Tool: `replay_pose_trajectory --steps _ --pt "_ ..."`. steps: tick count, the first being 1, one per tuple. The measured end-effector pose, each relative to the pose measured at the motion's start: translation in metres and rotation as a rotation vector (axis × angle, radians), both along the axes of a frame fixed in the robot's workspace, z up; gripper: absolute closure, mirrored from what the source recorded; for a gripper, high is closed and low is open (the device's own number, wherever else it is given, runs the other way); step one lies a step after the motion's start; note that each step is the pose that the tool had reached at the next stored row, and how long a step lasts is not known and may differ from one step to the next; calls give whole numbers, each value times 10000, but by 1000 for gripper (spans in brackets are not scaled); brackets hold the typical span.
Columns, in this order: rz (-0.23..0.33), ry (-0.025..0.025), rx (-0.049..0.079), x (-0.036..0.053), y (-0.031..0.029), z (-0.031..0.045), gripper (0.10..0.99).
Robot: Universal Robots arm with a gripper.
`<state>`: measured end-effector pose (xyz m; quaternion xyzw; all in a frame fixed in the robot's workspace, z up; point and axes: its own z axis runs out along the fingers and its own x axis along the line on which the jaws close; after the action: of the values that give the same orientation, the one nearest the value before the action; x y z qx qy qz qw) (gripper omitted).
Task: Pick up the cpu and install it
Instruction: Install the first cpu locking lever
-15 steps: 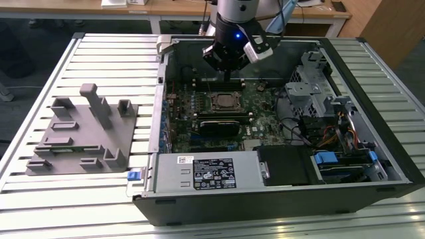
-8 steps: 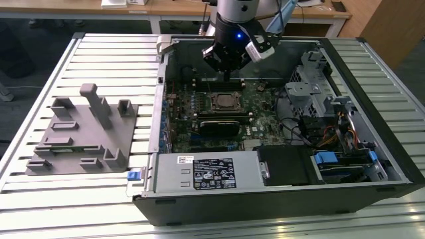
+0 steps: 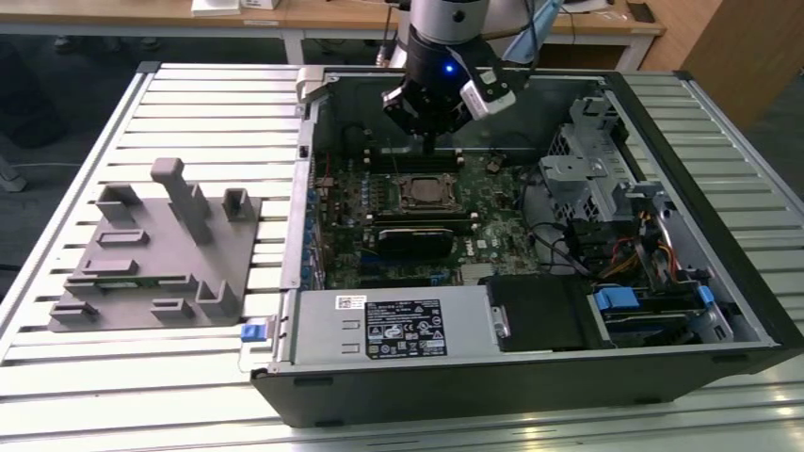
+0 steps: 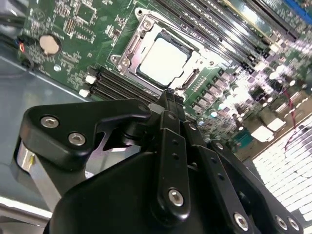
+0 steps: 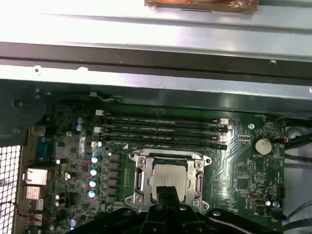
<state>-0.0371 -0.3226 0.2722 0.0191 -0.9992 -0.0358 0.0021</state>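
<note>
Cpu [image 5: 168,176] flat in socket, claw [image 5: 167,191] above.

A workshop: an open computer case [image 3: 528,311] lies on a slatted metal workbench [image 3: 188,94].

cpu [image 5: 169,178] seated in its socket frame [image 5: 168,181], gripper [image 5: 167,192] fingertips pressed together just above it

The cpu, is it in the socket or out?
In: the silver square cpu lies flat inside the metal socket frame, below the shut black pincer.
</note>
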Motion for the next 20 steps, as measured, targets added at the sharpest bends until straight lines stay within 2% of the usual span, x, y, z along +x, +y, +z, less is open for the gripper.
replay_pose_trajectory --steps 1,13,20 --pt "-279 -1 0 -9 0 -1 980" --pt "-289 -1 1 -40 0 -1 980" --pt "-289 -1 1 -116 0 -2 980"
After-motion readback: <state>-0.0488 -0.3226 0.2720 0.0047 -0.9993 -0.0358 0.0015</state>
